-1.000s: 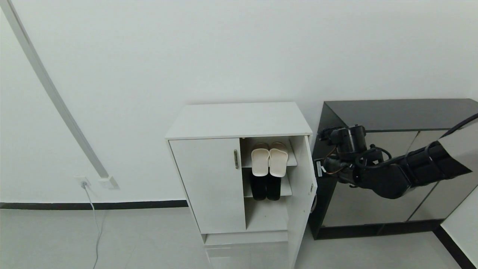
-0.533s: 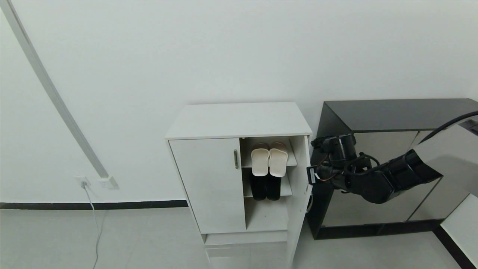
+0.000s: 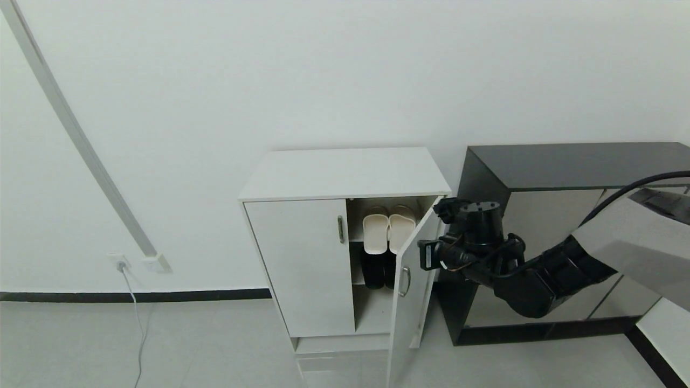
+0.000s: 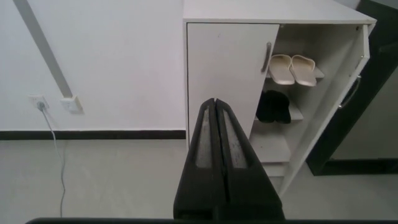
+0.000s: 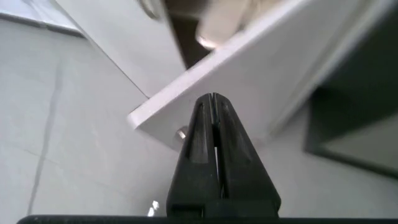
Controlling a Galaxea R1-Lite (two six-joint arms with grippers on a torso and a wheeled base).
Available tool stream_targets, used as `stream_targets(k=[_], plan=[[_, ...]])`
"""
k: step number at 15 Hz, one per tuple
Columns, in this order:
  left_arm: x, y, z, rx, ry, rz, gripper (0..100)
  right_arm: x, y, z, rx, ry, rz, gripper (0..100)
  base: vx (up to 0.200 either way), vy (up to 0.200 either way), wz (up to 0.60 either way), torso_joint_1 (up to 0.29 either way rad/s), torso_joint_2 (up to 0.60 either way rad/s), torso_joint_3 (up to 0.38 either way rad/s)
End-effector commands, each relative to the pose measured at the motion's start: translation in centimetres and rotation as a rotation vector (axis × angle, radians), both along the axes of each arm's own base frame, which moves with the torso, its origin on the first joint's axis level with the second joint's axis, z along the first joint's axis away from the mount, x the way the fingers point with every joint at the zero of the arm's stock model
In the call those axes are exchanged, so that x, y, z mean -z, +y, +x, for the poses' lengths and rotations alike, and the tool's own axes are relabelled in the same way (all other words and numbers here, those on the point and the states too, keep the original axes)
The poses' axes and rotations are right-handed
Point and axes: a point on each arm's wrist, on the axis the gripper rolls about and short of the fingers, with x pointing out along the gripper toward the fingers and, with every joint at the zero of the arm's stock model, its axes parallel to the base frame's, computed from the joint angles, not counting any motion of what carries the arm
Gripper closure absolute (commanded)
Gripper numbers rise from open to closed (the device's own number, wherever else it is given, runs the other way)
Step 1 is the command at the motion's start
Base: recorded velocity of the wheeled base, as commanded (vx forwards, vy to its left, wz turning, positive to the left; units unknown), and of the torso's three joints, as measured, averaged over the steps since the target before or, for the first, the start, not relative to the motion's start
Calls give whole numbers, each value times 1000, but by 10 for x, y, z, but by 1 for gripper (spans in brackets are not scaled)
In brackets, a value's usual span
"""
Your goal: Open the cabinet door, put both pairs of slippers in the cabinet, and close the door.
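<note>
Closest to me, my left gripper (image 4: 215, 102) hangs back from the cabinet (image 3: 345, 172) with its fingers pressed together and nothing between them. My right gripper (image 5: 213, 98) is likewise closed and empty, its tip right at the outer face of the right-hand door (image 3: 412, 253). In the last second that arm has swept in from beside the black sideboard (image 3: 566, 161), and the door has swung from fully open to roughly half closed, its handle (image 3: 405, 281) now turned towards me. I take that as the closing push under way, with more swing needed before the door meets the frame. Further in, both pairs are already shelved: the white slippers (image 3: 388, 231) on the upper shelf, the black slippers (image 3: 374, 272) on the one below. From the head camera the door now covers the right edge of both pairs and part of the lowest shelf, and its bottom corner is cut off by the frame. I cannot tell whether my right fingertips actually touch the panel or sit just off it.
</note>
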Motion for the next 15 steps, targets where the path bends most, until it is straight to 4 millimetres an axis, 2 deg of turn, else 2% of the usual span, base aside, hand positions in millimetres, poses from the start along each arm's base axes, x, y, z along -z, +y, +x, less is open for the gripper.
stream_targets(k=[1, 4, 5, 10, 15], plan=[[0, 0, 0, -1, 2, 2, 100, 6, -2, -10, -49, -41, 27, 100, 0, 0, 0, 0, 0, 0], [0, 0, 0, 7, 2, 16, 100, 9, -14, -34, -131, -71, 48, 100, 0, 0, 0, 0, 0, 0], [0, 0, 0, 14, 5, 18, 100, 14, -21, -45, -176, -38, 41, 100, 200, 0, 0, -2, 2, -2], [0, 0, 0, 14, 2, 18, 100, 27, -27, -57, -186, 22, 17, 100, 200, 0, 0, 0, 1, 4], [0, 0, 0, 13, 4, 18, 100, 38, -18, -47, -194, 16, 17, 100, 0, 0, 0, 0, 0, 0]])
